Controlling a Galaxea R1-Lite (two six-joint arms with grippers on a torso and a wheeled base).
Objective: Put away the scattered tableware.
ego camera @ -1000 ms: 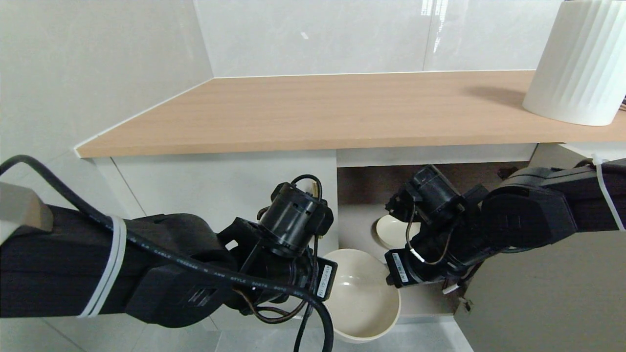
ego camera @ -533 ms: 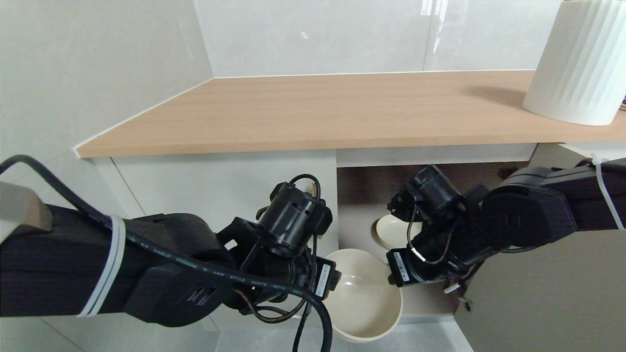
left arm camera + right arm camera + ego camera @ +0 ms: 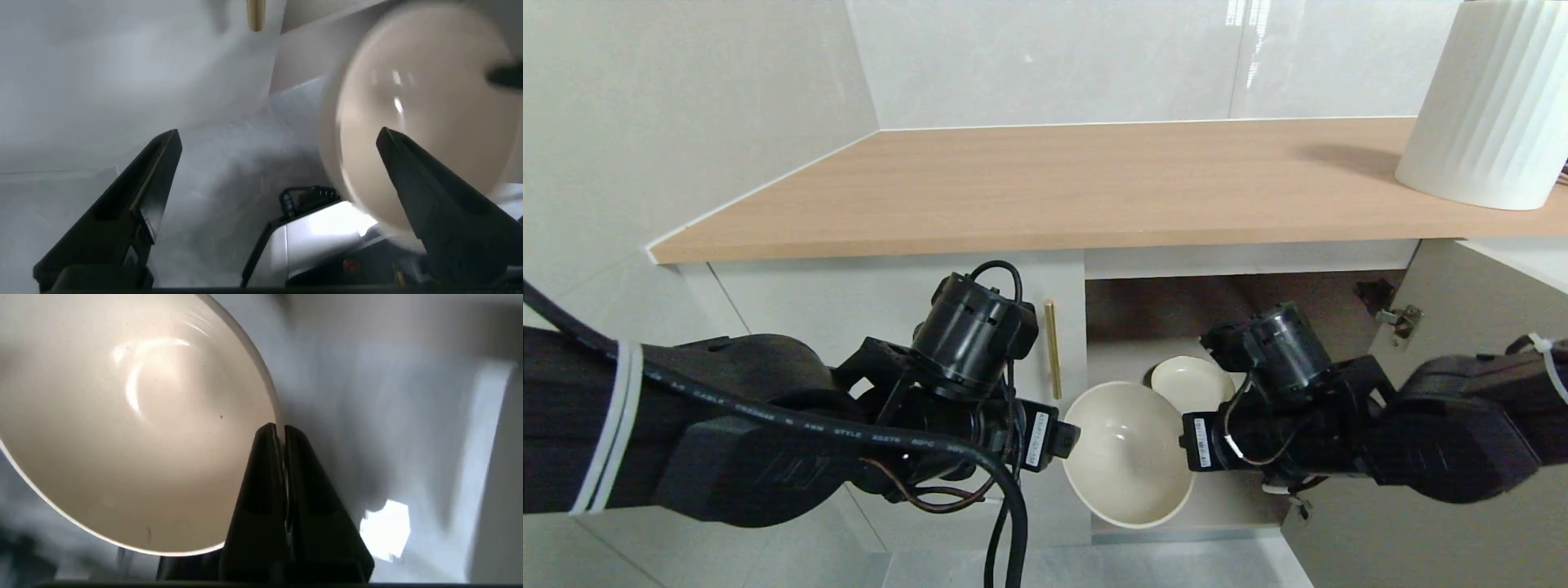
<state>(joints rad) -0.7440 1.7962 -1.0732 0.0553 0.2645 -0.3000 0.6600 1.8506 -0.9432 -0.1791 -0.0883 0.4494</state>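
Changes, left to right: the left arm has pulled back to the left and uncovered the brass door handle (image 3: 1050, 347) on the closed cabinet door. The left gripper (image 3: 276, 143) is wide open and holds nothing. It sits just beside the left rim of the cream bowl (image 3: 1127, 453); contact can't be judged.

The bowl has come up and in from the lower front edge, and now hangs at the mouth of the open cabinet (image 3: 1119, 359), tilted with its hollow facing up and toward the robot. Behind it, a small plate (image 3: 1191, 382) lies on the cabinet floor and hasn't moved.

The right arm has dropped lower and swung right, so the door hinge (image 3: 1401, 318) now shows. The right gripper (image 3: 282, 441) is clamped on the bowl's right rim, one finger inside and one outside.

Judgement: the bowl is on its way into the cabinet, carried by the right gripper alone. It isn't set down yet, and the likely spot is on top of the small plate.
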